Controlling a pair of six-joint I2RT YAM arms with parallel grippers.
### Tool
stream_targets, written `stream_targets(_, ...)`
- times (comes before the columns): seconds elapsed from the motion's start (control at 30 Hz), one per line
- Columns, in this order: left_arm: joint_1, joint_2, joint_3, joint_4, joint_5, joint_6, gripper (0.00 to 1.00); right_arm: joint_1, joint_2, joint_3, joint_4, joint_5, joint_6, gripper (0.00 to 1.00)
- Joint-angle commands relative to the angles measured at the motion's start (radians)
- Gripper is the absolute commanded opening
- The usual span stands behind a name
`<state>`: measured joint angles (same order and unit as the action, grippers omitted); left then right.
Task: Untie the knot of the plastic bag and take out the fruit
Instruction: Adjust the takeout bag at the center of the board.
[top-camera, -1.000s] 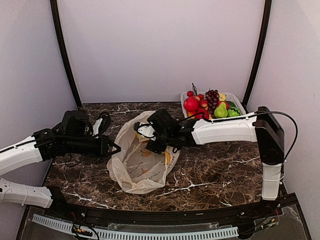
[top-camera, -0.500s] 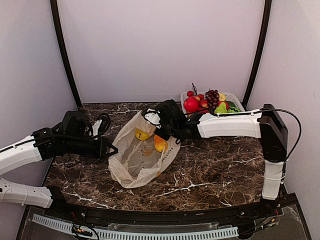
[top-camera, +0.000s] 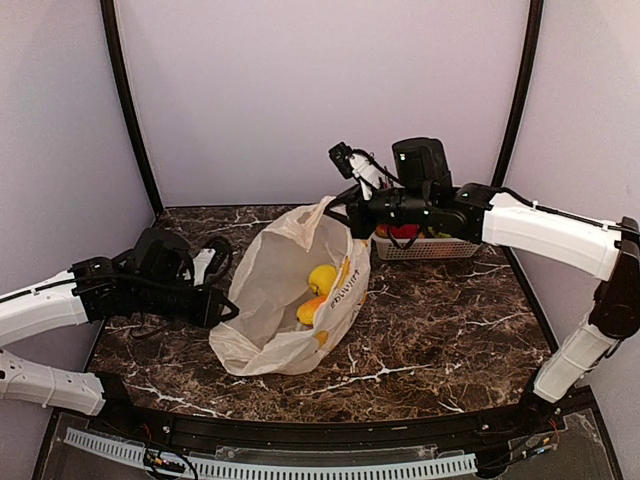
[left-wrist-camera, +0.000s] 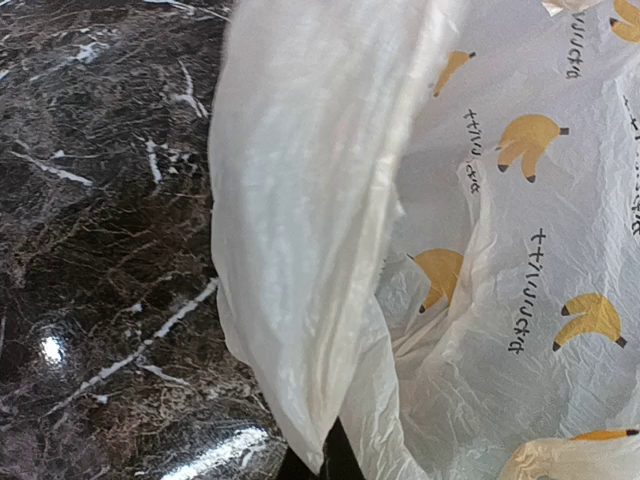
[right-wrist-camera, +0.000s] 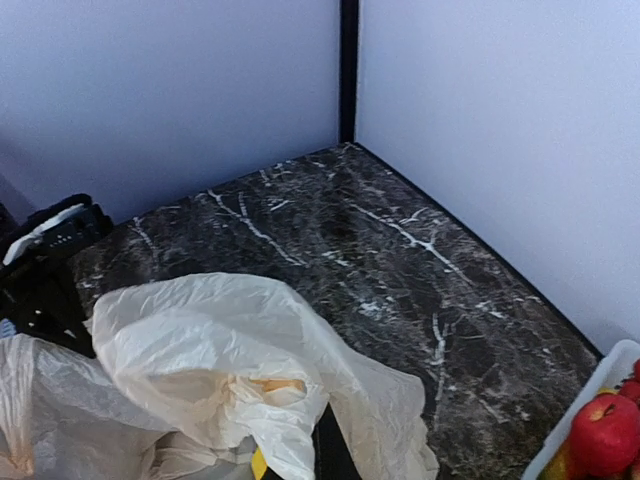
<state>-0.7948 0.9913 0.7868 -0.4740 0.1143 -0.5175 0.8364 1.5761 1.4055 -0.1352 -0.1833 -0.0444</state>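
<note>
1. Plastic bag (top-camera: 285, 300) slumped on the dark marble tabletop (top-camera: 440, 330), left of centre, mouth pulled wide and gaping toward the overhead camera.
2. Left gripper (top-camera: 222, 310) lower down at the bag's left rim, jaws pinched together on a fold of the thin plastic, holding that side well above the tabletop.
3. Right gripper (top-camera: 345, 212) up high at the back, reaching in from the right, jaws clamped on the far rim of the bag, hoisting it into a peak above everything else.
4. Bag stretched between the two grips: one edge lower on the left, the other raised toward the rear.
5. Inside, in plain sight through the open mouth, a yellow fruit (top-camera: 322, 278) and, just below it, an orange fruit (top-camera: 309, 311), touching or nearly so, resting against the right-hand wall of the bag.
6. Up close from the left wrist, crinkled cream film (left-wrist-camera: 480, 260) printed with small yellow bananas (left-wrist-camera: 530, 140) and dark lettering, marble showing on the left.
7. From the right wrist, a bunched flap of the bag (right-wrist-camera: 220, 350) hanging right at the lens.
8. White mesh basket (top-camera: 430, 250) behind the right arm, apart from the bag, red fruit (top-camera: 402, 232) showing in it.
</note>
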Motion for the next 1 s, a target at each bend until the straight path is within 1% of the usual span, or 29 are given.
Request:
stream_targets(0.0,-0.099,0.003,0.037,-0.038,-0.032,0.07,0.01,-0.007,-0.014,-0.046,-0.03,-0.306,0.13,0.0)
stream_targets(0.1,-0.207,0.019,0.079,-0.035,-0.072,0.095,0.06,-0.007,-0.022,-0.067,-0.03,-0.367,0.155,0.0)
stream_targets(0.17,-0.262,0.039,0.122,-0.047,-0.122,0.117,0.18,-0.007,-0.036,-0.097,-0.024,-0.376,0.164,0.0)
stream_targets(0.23,-0.283,0.054,0.167,-0.078,-0.182,0.132,0.43,-0.007,-0.054,-0.12,-0.014,-0.377,0.172,0.0)
stream_targets(0.27,-0.285,0.058,0.195,-0.09,-0.201,0.142,0.49,-0.007,-0.063,-0.127,-0.012,-0.382,0.176,0.0)
stream_targets(0.3,-0.287,0.058,0.207,-0.114,-0.238,0.148,0.6,-0.007,-0.071,-0.132,-0.011,-0.387,0.178,0.0)
stream_targets(0.33,-0.287,0.057,0.234,-0.127,-0.254,0.161,0.66,-0.007,-0.08,-0.137,-0.011,-0.39,0.181,0.0)
stream_targets(0.37,-0.287,0.054,0.249,-0.153,-0.284,0.167,0.75,-0.007,-0.085,-0.142,-0.011,-0.392,0.181,0.0)
stream_targets(0.4,-0.287,0.053,0.275,-0.179,-0.298,0.183,0.79,-0.007,-0.092,-0.146,-0.013,-0.391,0.181,0.0)
stream_targets(0.43,-0.287,0.052,0.29,-0.192,-0.32,0.19,0.86,-0.007,-0.096,-0.15,-0.015,-0.389,0.181,0.0)
stream_targets(0.5,-0.288,0.054,0.335,-0.225,-0.331,0.221,0.93,-0.007,-0.102,-0.154,-0.016,-0.39,0.181,0.0)
stream_targets(0.57,-0.287,0.065,0.384,-0.258,-0.336,0.258,0.98,-0.007,-0.103,-0.154,-0.017,-0.393,0.181,0.0)
stream_targets(0.67,-0.285,0.087,0.479,-0.311,-0.334,0.312,0.99,-0.008,-0.103,-0.15,-0.018,-0.396,0.183,0.0)
stream_targets(0.77,-0.286,0.116,0.542,-0.319,-0.31,0.367,0.99,-0.008,-0.098,-0.145,-0.017,-0.402,0.184,0.0)
stream_targets(0.9,-0.254,0.146,0.612,-0.304,-0.247,0.436,0.99,-0.009,-0.089,-0.14,-0.018,-0.414,0.187,0.0)
stream_targets(0.97,-0.204,0.16,0.627,-0.288,-0.177,0.462,0.99,-0.008,-0.085,-0.139,-0.019,-0.418,0.191,0.0)
